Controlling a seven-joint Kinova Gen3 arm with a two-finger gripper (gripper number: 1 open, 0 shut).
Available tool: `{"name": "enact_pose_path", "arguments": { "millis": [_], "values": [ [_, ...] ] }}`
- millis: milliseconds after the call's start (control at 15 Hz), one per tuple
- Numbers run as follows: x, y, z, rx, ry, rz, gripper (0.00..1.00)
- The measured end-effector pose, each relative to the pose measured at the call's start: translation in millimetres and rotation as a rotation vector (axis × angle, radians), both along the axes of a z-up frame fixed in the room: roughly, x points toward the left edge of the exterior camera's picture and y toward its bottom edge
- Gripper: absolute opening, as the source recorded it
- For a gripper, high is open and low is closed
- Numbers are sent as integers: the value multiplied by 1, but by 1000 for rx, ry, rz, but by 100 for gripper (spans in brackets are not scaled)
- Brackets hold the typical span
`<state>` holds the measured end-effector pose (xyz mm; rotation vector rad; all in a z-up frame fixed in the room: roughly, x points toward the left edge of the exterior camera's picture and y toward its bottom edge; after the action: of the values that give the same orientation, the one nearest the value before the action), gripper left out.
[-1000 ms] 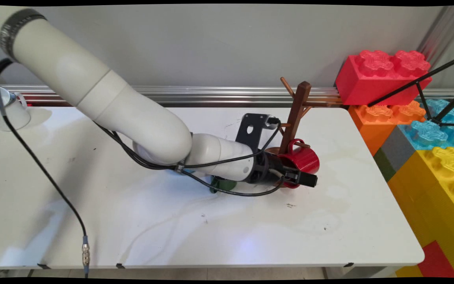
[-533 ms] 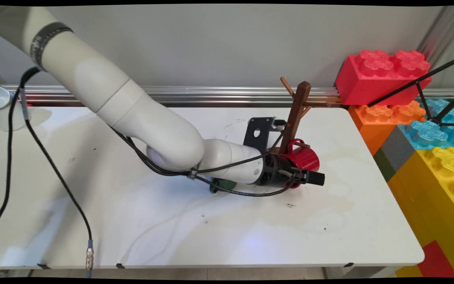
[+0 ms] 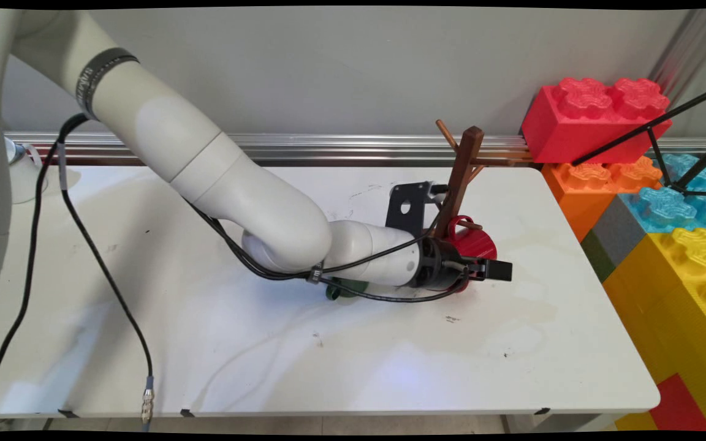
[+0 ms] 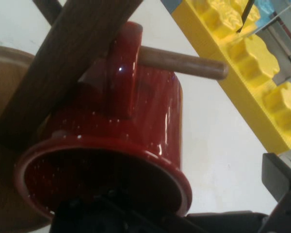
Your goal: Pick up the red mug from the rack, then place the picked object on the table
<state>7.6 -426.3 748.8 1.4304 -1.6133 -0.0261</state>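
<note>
Tabletop [image 3: 206,343]: white, wide, mostly bare toward the near and left sides; stains and a few dark specks near the middle.
Blocks [image 3: 684,245]: big toy bricks, red, orange, blue and yellow, stacked just off the tabletop's right edge; the yellow ones show close by in the hand view.
Arm: comes in from the upper left, lies low across the tabletop, cables trailing beside it.
Mug tree [image 3: 460,177]: dark wooden post with pegs, standing at the far right part of the tabletop, near the back rail.
Red mug [image 3: 478,242]: hangs by its handle on a low peg [image 4: 184,63] of the mug tree, mouth turned toward the hand camera, body tilted.
Tool [image 3: 488,269]: right at the red mug's rim, on its near side. One finger reaches past the mug to the right; the tool stands spread, not pinching the rim.
Green thing [image 3: 344,288]: small, dark, half hidden under the arm; kind unclear.
White cup [image 3: 19,177]: far left, well apart.
Room: open tabletop to the near side; tight between post, peg and blocks.
</note>
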Motion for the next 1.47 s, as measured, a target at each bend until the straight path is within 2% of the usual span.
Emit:
{"name": "enact_pose_path", "arguments": {
  "millis": [733,800,1467],
  "values": [
    [-12,-8,-1,-22,-1,41,100],
    [-13,-9,-1,-26,-3,43,0],
    [-12,-6,0,-23,-7,60,0]
  ]
}}
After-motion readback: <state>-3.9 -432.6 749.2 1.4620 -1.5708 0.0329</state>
